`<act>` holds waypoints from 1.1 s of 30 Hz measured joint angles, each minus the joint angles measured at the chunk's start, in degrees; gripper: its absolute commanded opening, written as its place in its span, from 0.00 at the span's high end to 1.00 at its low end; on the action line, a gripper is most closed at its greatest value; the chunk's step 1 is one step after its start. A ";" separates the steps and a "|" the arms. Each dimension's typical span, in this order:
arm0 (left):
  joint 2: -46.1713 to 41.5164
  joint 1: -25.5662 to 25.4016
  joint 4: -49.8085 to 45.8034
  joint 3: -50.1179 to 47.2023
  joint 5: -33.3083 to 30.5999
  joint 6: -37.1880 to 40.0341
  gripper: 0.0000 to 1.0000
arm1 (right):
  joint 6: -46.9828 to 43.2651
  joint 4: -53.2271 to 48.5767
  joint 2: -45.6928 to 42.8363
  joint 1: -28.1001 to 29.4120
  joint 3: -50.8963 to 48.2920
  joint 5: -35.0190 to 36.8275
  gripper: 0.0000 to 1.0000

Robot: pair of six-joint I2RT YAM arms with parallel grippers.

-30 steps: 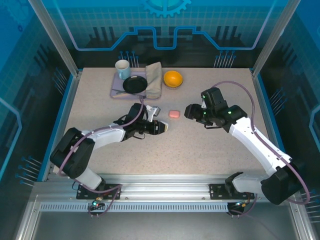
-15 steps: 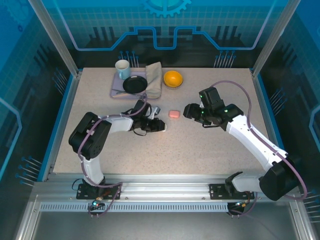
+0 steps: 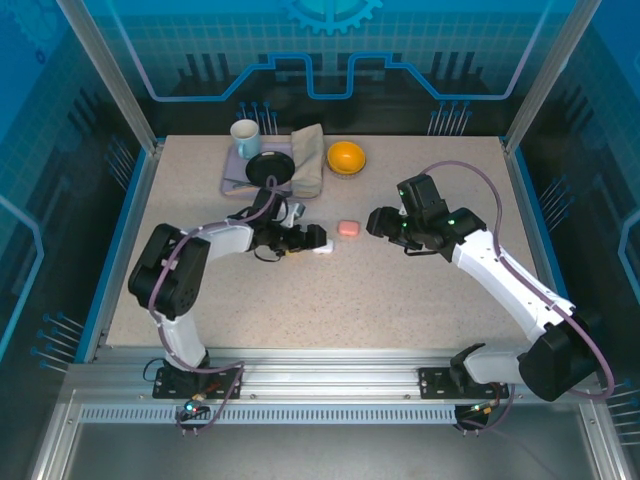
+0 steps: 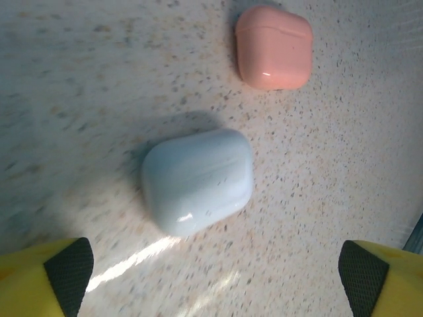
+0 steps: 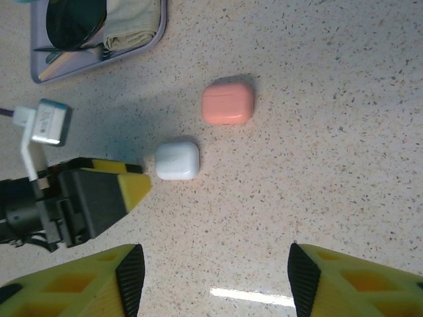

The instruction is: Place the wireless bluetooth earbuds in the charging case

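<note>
Speckled beige tabletop (image 3: 400, 300) fills an enclosure with blue panels on its sides and back. At the back left lies a lavender tray (image 3: 232, 185) carrying a white mug (image 3: 245, 138), a black bowl (image 3: 268, 168) and a folded beige cloth (image 3: 308, 155). An orange bowl (image 3: 346, 157) stands just beside the tray's right edge. All of this is well apart from the cases nearer the middle.

The left arm reaches low across the table toward the centre. The left gripper (image 4: 211, 271) has its jaws spread wide, its yellow fingers with black pads at the two lower corners of its wrist view and bare table between them. The white charging case (image 4: 198, 181) lies flat just ahead of those fingertips, lid closed, touching neither finger. In the right wrist view one yellow fingertip points at the case from just beside it.

Near it, further right and a little farther back, the salmon-pink charging case (image 4: 273, 47) also lies flat with its lid closed, apart from the white one. It sits between the white case and the right arm.

The right gripper (image 5: 215, 271) hovers near the pink case, its jaws apart and holding nothing. Bare tabletop lies between its fingers and the two cases.
</note>
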 measured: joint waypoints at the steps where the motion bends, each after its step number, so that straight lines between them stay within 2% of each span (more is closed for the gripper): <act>1: -1.46 0.61 -0.59 -0.74 -0.46 0.17 0.01 | 0.00 0.00 -0.07 0.00 0.00 0.11 0.37; 8: -15.85 3.15 -6.25 -2.86 -5.33 2.78 0.01 | -0.15 -0.22 -1.46 0.00 -0.13 1.57 0.29; 11: -22.95 3.23 -9.20 -2.43 -8.44 5.05 0.01 | -0.90 -0.81 -2.38 -0.13 -0.15 2.78 0.15; 14: -28.63 3.23 -11.82 -1.20 -12.74 7.67 0.01 | -2.89 -1.31 -3.82 -0.87 -0.39 4.79 0.12; 17: -33.86 3.23 -12.63 -1.20 -17.44 10.47 0.01 | -4.85 -1.49 -5.92 -2.10 -0.52 8.26 0.00; 18: -35.78 3.23 -12.37 -1.55 -19.26 11.50 0.01 | -5.68 -1.25 -6.75 -2.67 -0.72 9.73 0.00; 25: -48.46 3.26 -2.21 -14.34 -31.69 19.67 0.01 | -11.85 6.38 -10.67 -7.69 -8.50 22.47 0.00; 29: -50.14 4.20 4.20 -22.32 -37.94 24.09 0.01 | -18.91 12.68 -8.17 -10.71 -14.12 28.50 0.00; 33: -48.17 6.78 14.67 -31.39 -42.58 26.38 0.01 | -24.68 22.05 -5.64 -14.08 -22.12 32.89 0.00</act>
